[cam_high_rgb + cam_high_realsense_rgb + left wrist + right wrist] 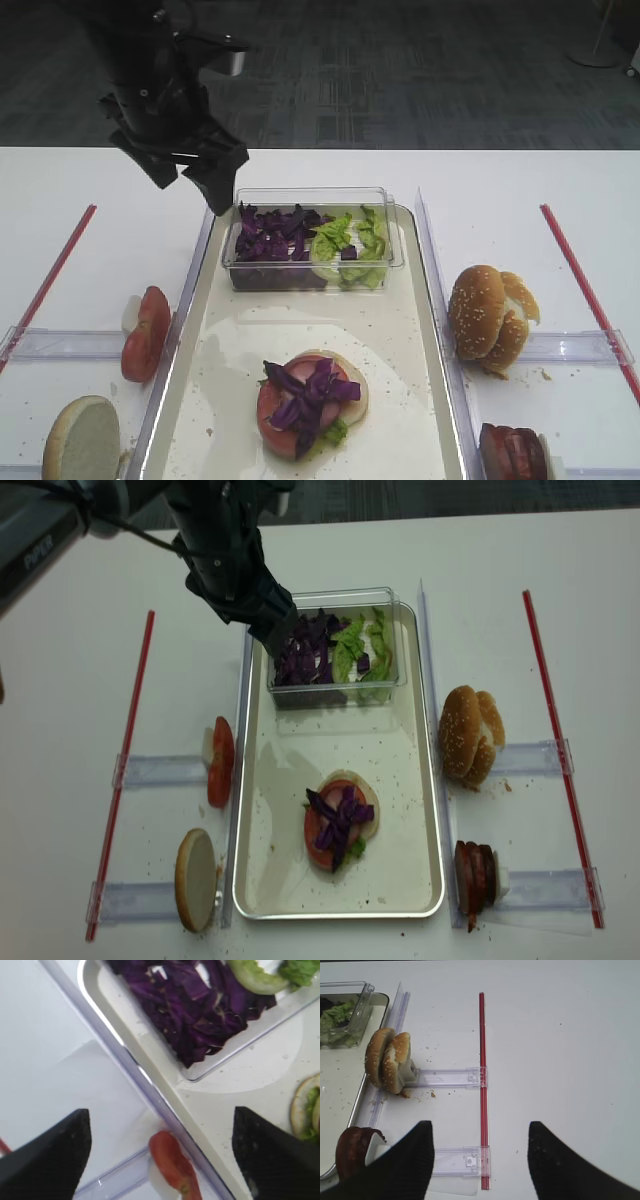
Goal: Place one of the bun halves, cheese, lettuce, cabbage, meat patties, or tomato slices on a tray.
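Observation:
My left gripper (192,185) (160,1152) hangs open and empty above the tray's (300,320) far-left corner. The tomato slices (145,333) (172,1165) stand on edge below it, outside the rim. A clear tub holds cabbage (268,235) (195,1005) and lettuce (350,240). On the tray floor lies a bun half (352,385) topped with a tomato slice, cabbage and lettuce. Further bun halves sit at front left (82,440) and right (490,318) (387,1060). The meat patties (515,452) (351,1147) stand front right. My right gripper (480,1155) is open over bare table. No cheese is in view.
Red strips (50,275) (482,1085) run along both sides of the white table. Clear plastic holders (60,345) (450,1077) lie beside the tray. The tub (310,240) fills the tray's far end; its near half has bare floor around the stack.

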Robot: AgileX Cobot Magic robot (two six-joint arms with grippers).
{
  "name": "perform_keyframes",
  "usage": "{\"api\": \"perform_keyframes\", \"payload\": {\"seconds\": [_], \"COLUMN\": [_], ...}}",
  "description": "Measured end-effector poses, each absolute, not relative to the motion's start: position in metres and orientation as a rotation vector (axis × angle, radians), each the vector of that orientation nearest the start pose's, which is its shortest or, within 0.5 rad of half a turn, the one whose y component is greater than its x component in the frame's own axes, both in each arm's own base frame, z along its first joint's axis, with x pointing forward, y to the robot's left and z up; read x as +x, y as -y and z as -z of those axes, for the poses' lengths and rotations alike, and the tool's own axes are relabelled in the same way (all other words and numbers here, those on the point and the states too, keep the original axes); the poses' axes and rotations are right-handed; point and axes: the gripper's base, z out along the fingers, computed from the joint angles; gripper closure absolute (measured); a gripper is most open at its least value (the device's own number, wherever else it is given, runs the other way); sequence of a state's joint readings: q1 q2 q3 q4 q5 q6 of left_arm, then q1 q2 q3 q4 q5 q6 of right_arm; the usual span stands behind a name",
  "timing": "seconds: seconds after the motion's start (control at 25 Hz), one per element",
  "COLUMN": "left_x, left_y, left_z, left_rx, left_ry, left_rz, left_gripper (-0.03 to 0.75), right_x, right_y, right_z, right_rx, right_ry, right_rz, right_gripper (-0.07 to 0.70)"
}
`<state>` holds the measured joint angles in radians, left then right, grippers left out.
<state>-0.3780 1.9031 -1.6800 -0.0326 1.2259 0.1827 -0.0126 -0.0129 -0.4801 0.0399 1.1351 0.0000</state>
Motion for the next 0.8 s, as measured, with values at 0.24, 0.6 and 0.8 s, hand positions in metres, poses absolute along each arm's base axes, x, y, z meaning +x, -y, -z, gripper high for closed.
{"api": "perform_keyframes", "payload": {"seconds": [0.24, 0.6, 0.8], "left_x": [0.386, 0.397, 0.398], "left_y": [0.101, 0.036, 0.015], "left_z": [-0.276, -0.276, -0.276], "left_rx": [0.620, 0.379, 0.292], "left_ry": [-2.869, -2.909, -2.919], "left_rz": [0.054, 0.028, 0.021], "left_gripper": [0.183, 0.183, 0.183], "right_x": [-0.008, -0.008, -0.008], "right_y": [-0.003, -0.003, -0.003], "right_z": [-0.266, -0.266, -0.266], "right_rx": [0.010, 0.010, 0.010], "right_ry": [-2.125, -2.125, -2.125], "right_rz": [-0.041, -0.041, -0.041], "right_gripper": [0.186, 0.186, 0.186]}}
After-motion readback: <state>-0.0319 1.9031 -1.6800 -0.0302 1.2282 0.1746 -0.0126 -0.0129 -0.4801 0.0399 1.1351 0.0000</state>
